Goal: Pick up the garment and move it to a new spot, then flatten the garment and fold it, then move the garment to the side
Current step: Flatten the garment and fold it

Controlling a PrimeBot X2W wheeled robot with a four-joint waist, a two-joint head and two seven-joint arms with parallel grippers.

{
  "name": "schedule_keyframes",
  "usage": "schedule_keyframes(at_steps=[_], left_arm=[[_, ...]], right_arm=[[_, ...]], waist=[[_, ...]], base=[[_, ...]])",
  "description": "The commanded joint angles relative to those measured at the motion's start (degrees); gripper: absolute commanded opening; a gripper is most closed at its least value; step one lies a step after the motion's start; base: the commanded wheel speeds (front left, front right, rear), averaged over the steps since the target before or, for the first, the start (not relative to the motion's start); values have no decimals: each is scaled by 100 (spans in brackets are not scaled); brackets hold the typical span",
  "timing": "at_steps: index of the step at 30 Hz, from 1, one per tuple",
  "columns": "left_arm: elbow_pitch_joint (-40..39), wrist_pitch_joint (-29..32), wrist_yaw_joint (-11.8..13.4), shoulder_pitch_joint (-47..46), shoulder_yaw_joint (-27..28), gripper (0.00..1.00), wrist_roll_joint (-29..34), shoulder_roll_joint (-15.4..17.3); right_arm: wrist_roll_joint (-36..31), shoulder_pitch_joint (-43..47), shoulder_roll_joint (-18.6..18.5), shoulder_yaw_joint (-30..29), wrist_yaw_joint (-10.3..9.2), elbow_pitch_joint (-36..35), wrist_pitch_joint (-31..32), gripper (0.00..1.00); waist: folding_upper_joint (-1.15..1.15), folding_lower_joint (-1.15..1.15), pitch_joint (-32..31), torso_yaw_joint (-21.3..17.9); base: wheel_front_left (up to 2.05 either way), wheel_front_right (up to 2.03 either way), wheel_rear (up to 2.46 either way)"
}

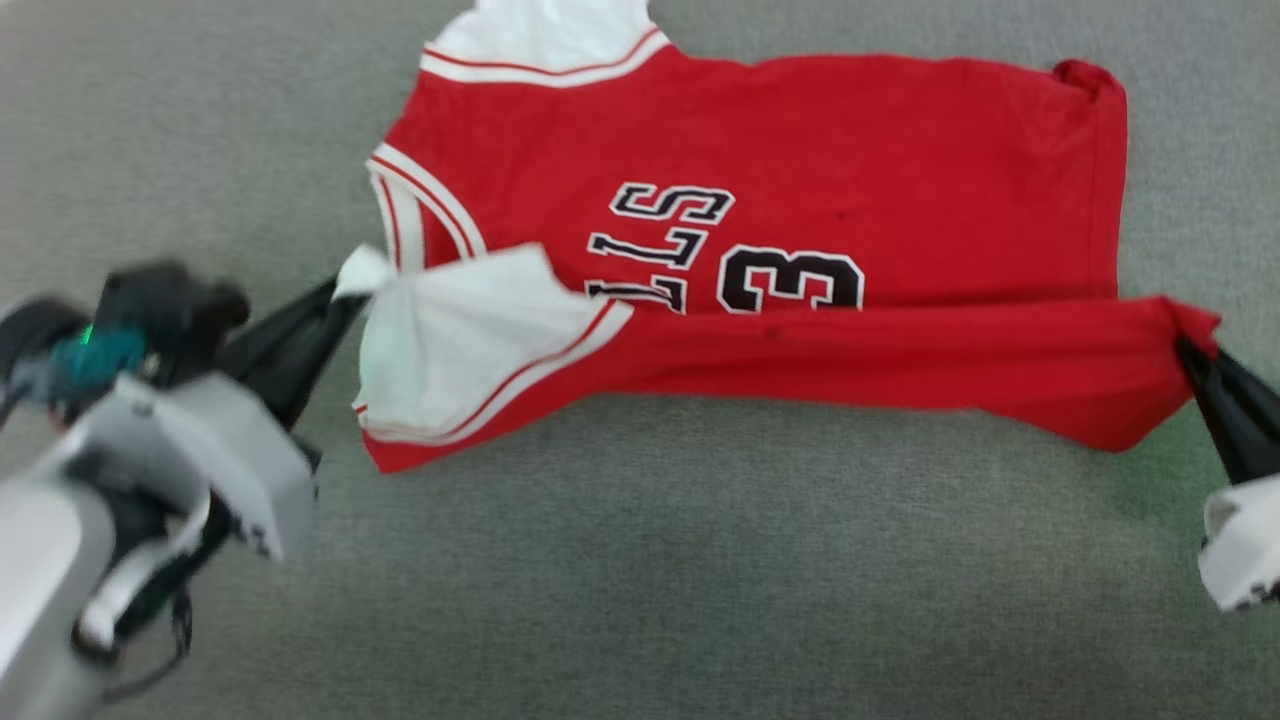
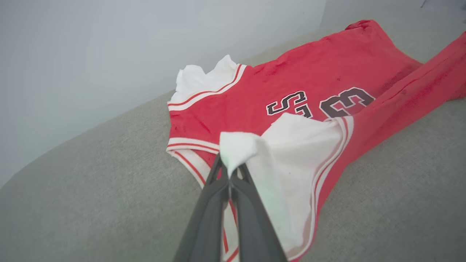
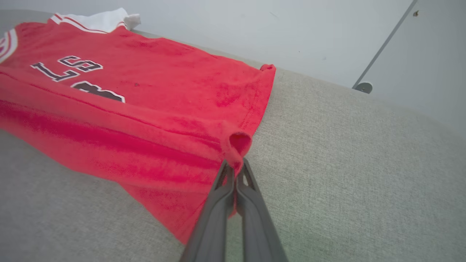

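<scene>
The garment (image 1: 800, 140) is a red jersey with white sleeves and black lettering, spread sideways on a grey fabric surface. Its near long edge is lifted and folded over the lower lettering. My left gripper (image 1: 345, 290) is shut on the white sleeve tip at the jersey's left end; in the left wrist view my left gripper (image 2: 230, 168) pinches that white cloth (image 2: 236, 147). My right gripper (image 1: 1190, 350) is shut on the red hem corner at the right end. In the right wrist view my right gripper (image 3: 236, 165) holds the bunched red corner (image 3: 238, 143).
The grey fabric surface (image 1: 700, 560) extends wide toward me and to the left. A pale wall (image 2: 109, 54) rises behind the surface's far edge. A small round fitting (image 3: 362, 87) sits at the wall's base.
</scene>
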Motion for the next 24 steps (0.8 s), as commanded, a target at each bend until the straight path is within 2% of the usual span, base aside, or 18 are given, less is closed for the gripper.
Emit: schedule_keyframes(at_steps=[1, 4, 7, 12, 19, 20, 21, 24], left_arm=[[181, 44, -119, -260, -59, 0, 16, -84], [793, 197, -360, -841, -277, 0, -6, -248], [1372, 353, -489, -1337, -566, 0, -56, -374], [2106, 538, -541, -1978, -1184, 0, -296, -528], [2768, 873, -541, -2523, -2016, 0, -1184, -619], [2857, 944, -541, -2582, -2088, 4, -1287, -622], [2953, 1012, -541, -2636, -2169, 13, -1380, -631], [3209, 1158, -542, -2775, -2306, 30, -1623, -678]], right_arm=[[44, -170, -23, 39, -8, 82, 48, 0], [82, -509, -14, 133, -8, 309, 262, 0], [164, -764, 34, 256, -8, 444, 500, 0], [327, -1032, 103, 458, -8, 523, 846, 0], [551, -1191, 86, 663, -7, 453, 1416, 0], [580, -1191, 92, 657, -7, 454, 1514, 0], [610, -1190, 90, 666, -7, 445, 1607, 0], [678, -1220, 86, 668, -7, 411, 1832, 0]], waist=[[0, 0, 182, -120], [0, 0, 296, -143], [0, 0, 387, -159], [0, 0, 473, -179], [0, 0, 495, -166], [0, 0, 484, -161], [0, 0, 465, -154], [0, 0, 391, -137]], base=[[0, 0, 0], [0, 0, 0], [0, 0, 0], [0, 0, 0], [0, 0, 0], [0, 0, 0], [0, 0, 0], [0, 0, 0]])
